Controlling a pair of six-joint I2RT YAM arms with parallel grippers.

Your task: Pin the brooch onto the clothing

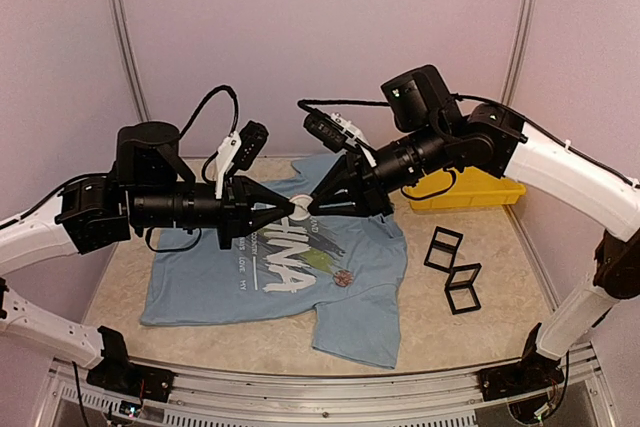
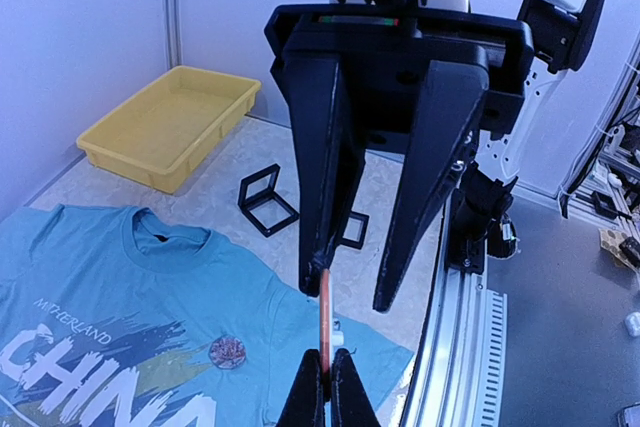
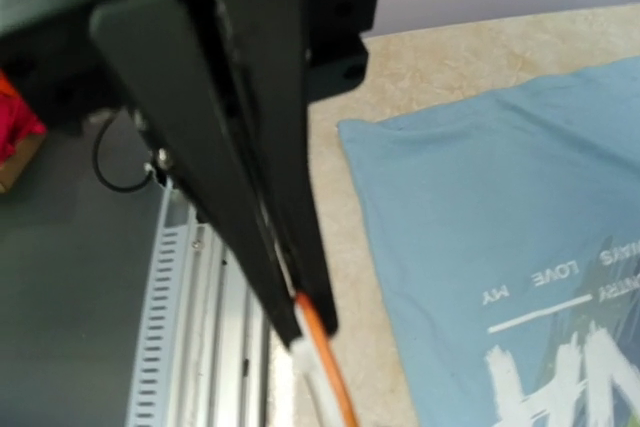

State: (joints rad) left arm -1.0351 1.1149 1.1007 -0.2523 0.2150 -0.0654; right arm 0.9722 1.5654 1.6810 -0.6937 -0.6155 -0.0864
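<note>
Above the shirt's chest: the left gripper and the right gripper met almost tip to tip, both raised off the cloth.
Left fingers: pressed together on the edge of the brooch, a round white disc with an orange rim.
Right fingers: spread apart; one fingertip touched the brooch's opposite edge, and the other stood clear of it.
Right wrist view: the brooch's orange rim ran off the dark fingers with its white face beside it, blurred.
T-shirt: light blue, it lay spread on the beige table, collar toward the right, with the white "CHINA" lettering and green-yellow streaks facing up.
Round disc: small and reddish-patterned, it rested on the shirt just beside the end of the print, well below both grippers.
Yellow tray: it sat at the far right of the table, near the shirt's sleeve.
Black frames: two stood on the table right of the shirt, near the tray.
</note>
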